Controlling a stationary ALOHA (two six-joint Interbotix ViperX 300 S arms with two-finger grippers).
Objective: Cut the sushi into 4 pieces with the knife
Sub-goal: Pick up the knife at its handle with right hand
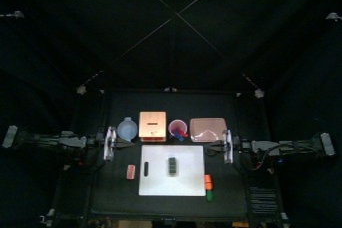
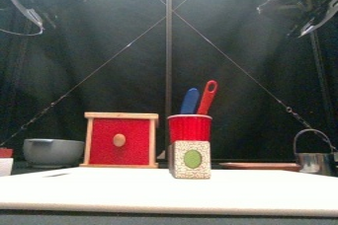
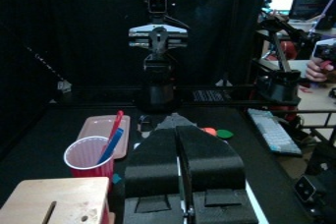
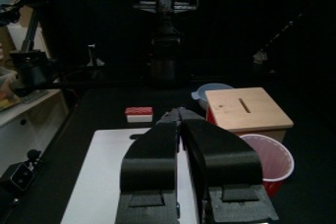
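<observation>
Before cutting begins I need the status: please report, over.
Left gripper and right gripper shut, empty, flanking white cutting board. Sushi roll on it, untouched. Blue knife and red knife in red cup behind board. Nothing blocking.

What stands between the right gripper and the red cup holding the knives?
Only the flat pink tray: its front part lies on the line from the right gripper to the red cup. It is low, so the arm could probably pass above it. Nothing upright stands between them.
</observation>
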